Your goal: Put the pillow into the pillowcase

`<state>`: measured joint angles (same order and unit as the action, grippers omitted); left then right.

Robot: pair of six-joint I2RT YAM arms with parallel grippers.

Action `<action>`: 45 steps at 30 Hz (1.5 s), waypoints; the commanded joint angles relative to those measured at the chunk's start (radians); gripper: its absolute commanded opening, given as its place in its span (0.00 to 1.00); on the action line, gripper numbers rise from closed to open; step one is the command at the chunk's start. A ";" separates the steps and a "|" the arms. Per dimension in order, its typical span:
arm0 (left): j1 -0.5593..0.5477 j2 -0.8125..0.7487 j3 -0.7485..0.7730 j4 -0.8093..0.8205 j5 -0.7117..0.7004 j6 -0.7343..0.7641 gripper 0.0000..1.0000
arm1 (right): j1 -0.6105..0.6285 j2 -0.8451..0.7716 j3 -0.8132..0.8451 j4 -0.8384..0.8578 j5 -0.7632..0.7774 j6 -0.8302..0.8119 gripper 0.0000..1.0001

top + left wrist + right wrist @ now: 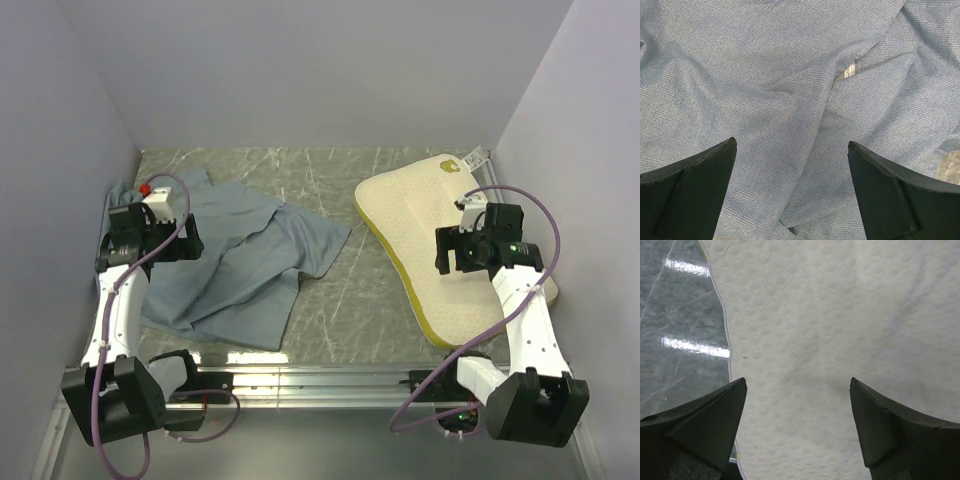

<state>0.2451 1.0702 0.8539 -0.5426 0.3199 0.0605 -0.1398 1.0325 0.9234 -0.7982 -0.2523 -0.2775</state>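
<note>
Pillowcase (240,265) lies crumpled at the bench's (335,310) left in the top view, pillow (410,235) well apart at right. Its yellowish logo (447,166) is unreadable.

Left wrist: your left gripper (792,190) hangs spread over blue-grey folds. The small sewn tag (850,68) is illegible. The opening is probably nearby, so find that hem before pinching.

Right wrist: right gripper (797,425), jaws apart, holds nothing above the pillow's quilted face.

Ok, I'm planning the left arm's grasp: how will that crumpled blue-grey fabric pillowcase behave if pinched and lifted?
Probably floppy: the blue-grey fabric pillowcase lies in soft folds. Likely only the pinched part rises, the rest dragging on the grey table. Its woven texture should give the open left gripper decent grip.
</note>
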 commanded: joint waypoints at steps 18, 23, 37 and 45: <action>-0.001 0.051 0.069 -0.010 0.053 0.056 0.99 | 0.217 0.630 0.568 0.100 0.251 0.270 0.93; -0.004 0.066 0.092 -0.016 0.071 0.061 0.99 | 0.220 0.906 0.748 0.062 0.272 0.265 0.93; -0.194 0.293 0.204 0.043 -0.005 0.061 0.99 | 0.316 0.985 0.502 0.021 0.070 -0.059 0.52; -0.239 0.395 0.258 0.056 -0.020 0.039 0.99 | 0.319 0.873 0.416 0.036 0.130 -0.213 0.00</action>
<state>0.0315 1.4582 1.0641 -0.5240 0.3286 0.1108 0.1783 1.9060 1.3952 -0.6289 -0.1158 -0.4118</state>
